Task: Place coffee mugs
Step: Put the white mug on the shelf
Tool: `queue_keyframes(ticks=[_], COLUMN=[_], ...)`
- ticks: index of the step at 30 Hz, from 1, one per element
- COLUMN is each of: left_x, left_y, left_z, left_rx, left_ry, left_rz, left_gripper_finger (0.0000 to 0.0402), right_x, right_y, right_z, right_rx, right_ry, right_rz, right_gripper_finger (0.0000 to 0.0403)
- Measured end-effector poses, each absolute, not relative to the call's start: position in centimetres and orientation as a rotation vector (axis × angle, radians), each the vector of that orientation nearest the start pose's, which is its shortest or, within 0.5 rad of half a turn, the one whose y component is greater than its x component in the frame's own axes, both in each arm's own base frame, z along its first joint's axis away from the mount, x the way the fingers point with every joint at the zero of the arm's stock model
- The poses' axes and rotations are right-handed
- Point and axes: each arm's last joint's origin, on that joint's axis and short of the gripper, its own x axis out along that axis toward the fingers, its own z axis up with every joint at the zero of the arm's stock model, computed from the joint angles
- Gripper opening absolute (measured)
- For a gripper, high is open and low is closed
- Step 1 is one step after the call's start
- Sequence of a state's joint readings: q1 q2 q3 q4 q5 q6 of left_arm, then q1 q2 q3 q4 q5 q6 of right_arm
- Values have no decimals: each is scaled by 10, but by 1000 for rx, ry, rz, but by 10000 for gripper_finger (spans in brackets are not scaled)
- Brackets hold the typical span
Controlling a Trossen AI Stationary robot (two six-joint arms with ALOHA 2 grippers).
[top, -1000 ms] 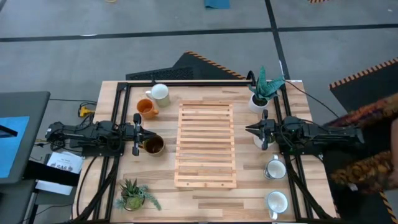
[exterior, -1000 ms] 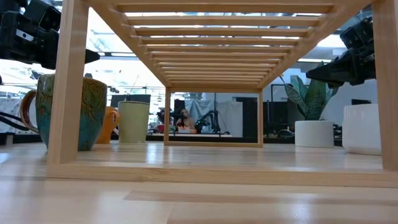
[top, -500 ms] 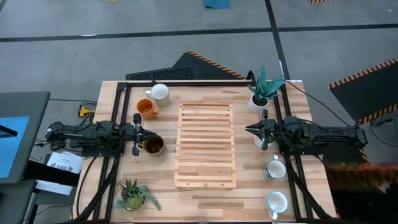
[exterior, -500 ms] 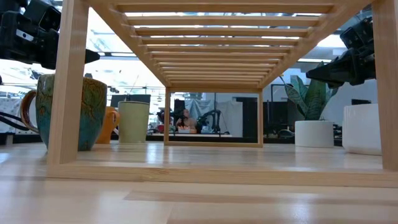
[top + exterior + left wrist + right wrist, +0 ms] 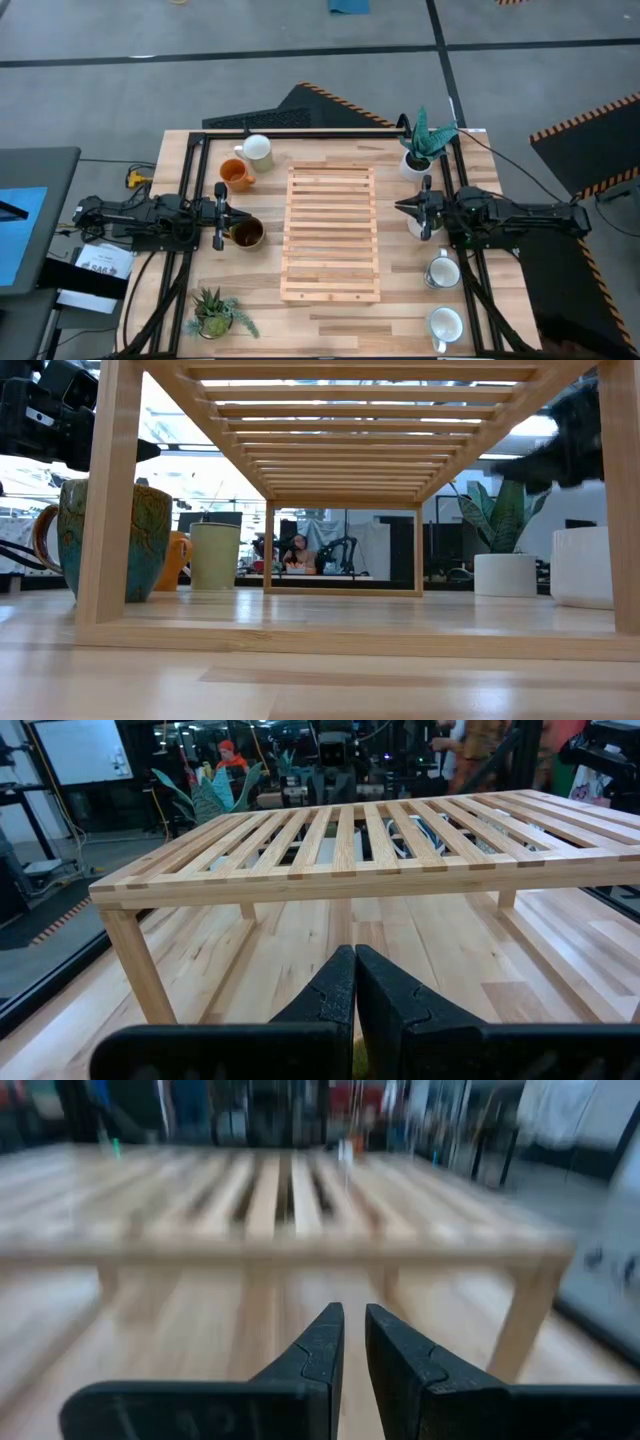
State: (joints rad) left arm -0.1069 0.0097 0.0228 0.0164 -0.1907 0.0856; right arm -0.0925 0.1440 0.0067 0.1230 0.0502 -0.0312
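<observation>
On your far left, the left gripper (image 5: 230,215) hangs at the table's left edge, its tip over the dark brown mug (image 5: 246,234). In its wrist view, your 2 fingers (image 5: 330,995) are pressed together with no gap and nothing between them, pointing at the slatted wooden rack (image 5: 331,233).

Just behind that arm, you have the orange mug (image 5: 237,175), and behind that the pale mug (image 5: 257,150) near the back-left corner of the wooden table (image 5: 330,315). The 3 mugs stand apart from each other, all left of the rack. In the low view, the near mug (image 5: 140,555) shows a teal and olive glaze, partly hidden by the rack's leg, with the orange one and the pale one (image 5: 215,556) past it. The small pot with a spiky green plant (image 5: 214,314) sits at the front-left corner.

The rack stands in the middle of the table, and none of the mugs is on it.

On your right, the white pot with a teal plant (image 5: 419,152) is at the back. The right gripper (image 5: 404,209) hovers at the right edge, pointing at the rack; its fingers (image 5: 322,1350) are nearly together, a thin slit between them, holding nothing. Another white pot (image 5: 417,226) is partly hidden under that arm. In front of it, 2 white mugs stand well apart: 1 (image 5: 442,271) beside the rack's front end, 1 (image 5: 445,325) near the front-right corner.
</observation>
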Motion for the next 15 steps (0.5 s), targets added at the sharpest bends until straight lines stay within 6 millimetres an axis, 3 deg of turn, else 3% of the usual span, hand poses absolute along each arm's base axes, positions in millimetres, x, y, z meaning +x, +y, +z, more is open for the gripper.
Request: queue_keyframes(ticks=[6, 9, 12, 15], left_x=[96, 96, 96, 96], left_y=[-5, -5, -5, -5], left_z=[172, 172, 172, 172], left_rx=[81, 81, 81, 81], left_ry=[-26, -26, -26, -25], left_rz=[85, 85, 85, 85], left_gripper_finger=[0, 0, 0, 0], right_x=[98, 93, 98, 106], right_y=[-9, -8, -11, -14], right_z=[213, 231, 259, 284], right_rx=[245, 219, 164, 188], right_ry=[-502, -657, -671, -457], right_rz=[-62, -55, -156, -253], right_gripper_finger=[71, 71, 71, 74])
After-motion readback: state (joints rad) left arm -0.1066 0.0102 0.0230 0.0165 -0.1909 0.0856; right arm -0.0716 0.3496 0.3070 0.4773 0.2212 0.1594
